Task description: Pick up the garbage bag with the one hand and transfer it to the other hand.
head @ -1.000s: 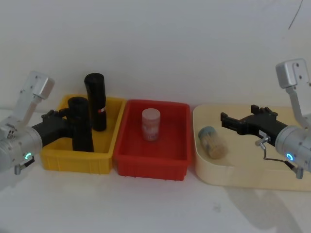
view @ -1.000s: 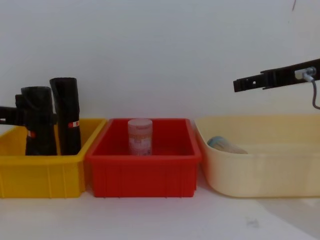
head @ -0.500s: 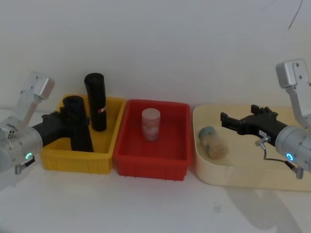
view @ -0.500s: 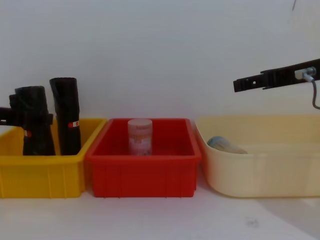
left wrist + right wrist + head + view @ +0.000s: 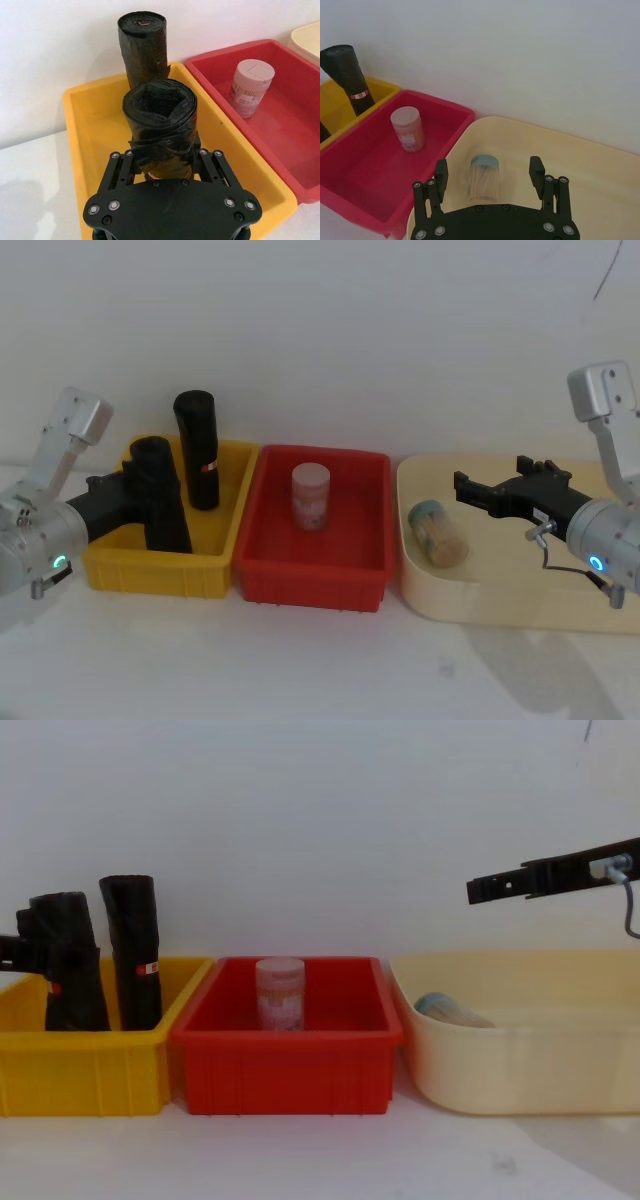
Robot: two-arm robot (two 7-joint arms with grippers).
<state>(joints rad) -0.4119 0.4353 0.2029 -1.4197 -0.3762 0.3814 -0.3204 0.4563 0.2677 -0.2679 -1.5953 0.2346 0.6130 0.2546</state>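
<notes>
A robotics lab test bench is indicated. A plain white table (image 5: 300, 670) is backed by a plain white wall (image 5: 380, 330). A red bin (image 5: 285, 1070) is set in the middle of a tidy row, with a yellow bin (image 5: 80, 1075) placed just beside it on the robot's left and a cream tray (image 5: 520, 1070) just beside it on the right. Staged props are kept in them: a pink-capped jar (image 5: 310, 498) inside the red bin, the garbage bag (image 5: 165, 510) and a taller black roll (image 5: 197, 450) left of it, a toothpick jar (image 5: 438, 532) right of it. A silver-grey left arm (image 5: 35, 540) with a green ring is seen left of the red bin, and a right arm (image 5: 608, 540) with a blue ring to its right.
</notes>
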